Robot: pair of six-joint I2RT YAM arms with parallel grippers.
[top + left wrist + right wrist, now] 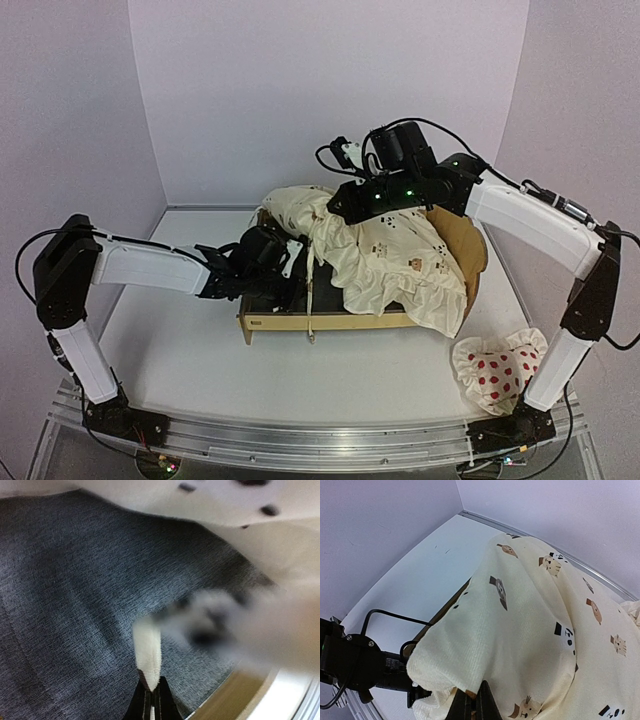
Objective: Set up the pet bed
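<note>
The pet bed (340, 321) is a light plywood frame at mid-table with its headboard (468, 245) to the right. A cream cover with animal prints (395, 260) lies bunched over it. My left gripper (292, 262) is low over the bed's left end, and in the left wrist view its jaws (151, 684) are shut on a narrow cream strap of the cover (148, 655) above the grey felt base (75, 605). My right gripper (338, 207) holds the cover's left part lifted. Its jaws (474, 696) are shut on a fold of the cover (530, 620).
A white pillow with red dots (495, 368) lies on the table at the front right, by the right arm's base. The cream strap (312, 300) in my left gripper hangs over the bed's front rail. White walls close the back and sides. The left arm (355, 665) shows below the cover.
</note>
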